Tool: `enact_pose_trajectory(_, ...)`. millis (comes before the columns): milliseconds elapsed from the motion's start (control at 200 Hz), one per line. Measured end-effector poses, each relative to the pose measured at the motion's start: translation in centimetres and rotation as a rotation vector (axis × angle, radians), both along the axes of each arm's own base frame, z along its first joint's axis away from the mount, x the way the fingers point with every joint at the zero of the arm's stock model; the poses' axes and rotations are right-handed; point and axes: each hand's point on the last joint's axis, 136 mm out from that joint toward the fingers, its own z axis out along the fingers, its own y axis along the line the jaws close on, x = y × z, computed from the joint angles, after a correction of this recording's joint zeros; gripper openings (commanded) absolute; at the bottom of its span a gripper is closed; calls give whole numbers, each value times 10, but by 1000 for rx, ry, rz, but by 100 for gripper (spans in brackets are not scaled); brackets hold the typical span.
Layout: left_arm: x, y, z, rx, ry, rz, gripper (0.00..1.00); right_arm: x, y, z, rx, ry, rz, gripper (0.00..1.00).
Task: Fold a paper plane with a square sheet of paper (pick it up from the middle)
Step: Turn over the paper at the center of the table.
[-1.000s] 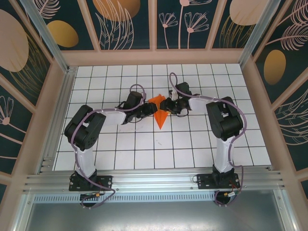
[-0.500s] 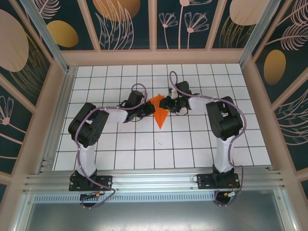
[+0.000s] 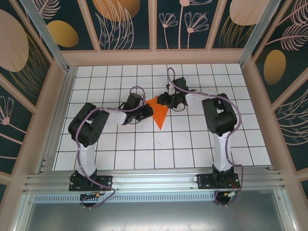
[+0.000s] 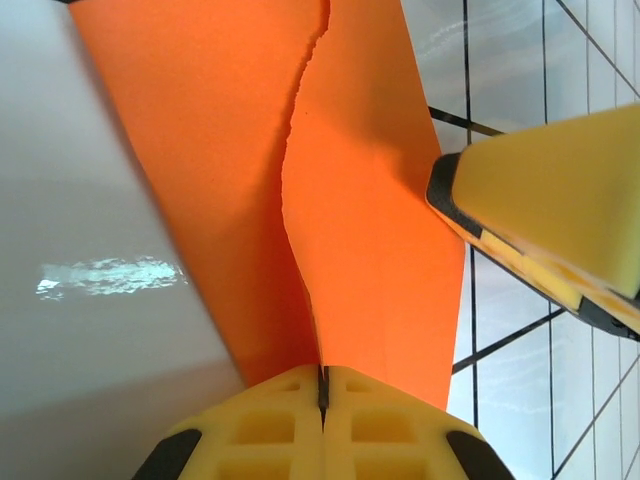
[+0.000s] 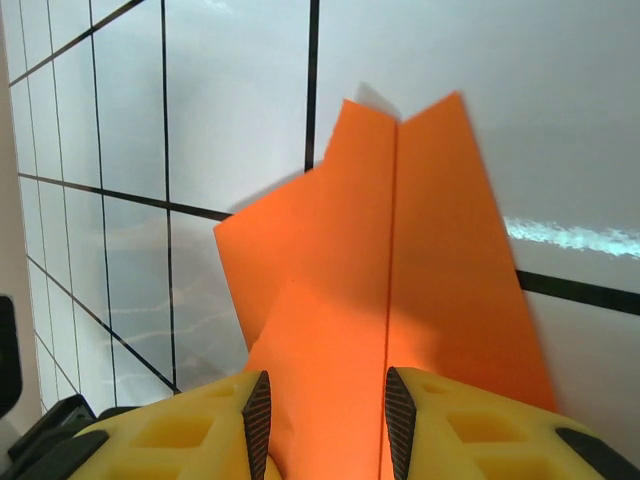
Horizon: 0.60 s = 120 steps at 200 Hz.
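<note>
Paper handling first: orange paper [image 3: 160,114] is thin & v. light, floppy everywhere except along its creases. It'll prob skid on the glossy tabletop [image 3: 120,154], and could crumple or tear if squeezed hard or tugged 2 ways at once. One layer's edge looks wavy in the left wrist view. It lies mid-tabletop, a bit toward the far side, btwn the 2 pincers, folded to a dart shape w/ the point aimed back at the arm bases. Best hold, my guess: the centre crease near the wide end, where layers stack & it's stiffest, w/ a light pinch only. Left pincer [image 3: 147,111] sits at the paper's left edge. In its own wrist view its fingers are pressed together w/ a raised fold running straight into the seam, so it looks pinched on that fold. Right pincer [image 3: 162,101] is at the wide far end. In the right wrist view its fingers are part spread, straddling the centre crease, w/ paper passing beneath both. Can't tell if the tips press on it. Count: 1 sheet, 2 pincers, 2 arms.
</note>
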Motion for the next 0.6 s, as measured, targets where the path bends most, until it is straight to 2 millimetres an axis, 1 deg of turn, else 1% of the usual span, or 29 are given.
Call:
enact_pose_trajectory(115,-6,1,6,-14,-11,-8,0,0,0,1,1,0,0,38)
enact_pose_trajectory(180,-8,1,15,-31,-29,-16,0,0,1,2,2,2,2,39)
enact_pose_trajectory(280,-9,-1,38,-59,-80,-37,0,-2,2,5,19,5,11,44)
enact_pose_trajectory(345,-9,-3,59,-82,-125,-52,0,-8,2,11,44,4,15,47)
enact_pose_trajectory(405,-8,-5,79,-106,-170,-67,0,-15,0,22,73,-1,18,50)
enact_pose_trajectory(455,-9,-6,94,-130,-202,-78,0,-20,-1,36,106,-18,23,53)
enact_pose_trajectory(525,-9,-9,112,-164,-238,-94,0,-24,-3,60,165,-56,28,55)
enact_pose_trajectory(600,-11,-11,125,-201,-261,-109,0,-28,-5,83,231,-101,35,58)
